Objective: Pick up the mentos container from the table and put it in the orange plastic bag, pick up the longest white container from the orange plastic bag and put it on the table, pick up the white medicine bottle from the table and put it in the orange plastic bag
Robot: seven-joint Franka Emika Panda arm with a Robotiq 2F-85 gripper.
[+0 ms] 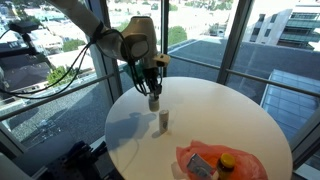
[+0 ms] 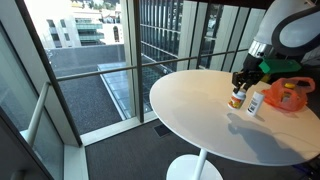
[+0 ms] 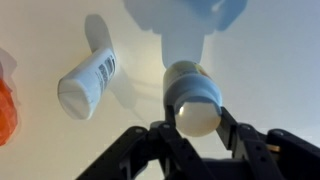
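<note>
My gripper (image 3: 195,128) is shut around the white cap of the white medicine bottle (image 3: 192,92), which hangs upright well above the white round table (image 1: 230,110). The gripper (image 1: 154,97) and bottle (image 2: 236,99) show in both exterior views. The long white container (image 3: 88,82) stands upright on the table close beside the bottle, and shows in both exterior views (image 1: 162,121) (image 2: 254,103). The orange plastic bag (image 1: 250,162) lies open near the table edge with several items inside. I cannot pick out the mentos container.
The bag also shows behind the gripper in an exterior view (image 2: 288,95) and as an orange sliver at the wrist view's left edge (image 3: 5,110). Glass walls and a railing surround the table. The table edge is near the bag.
</note>
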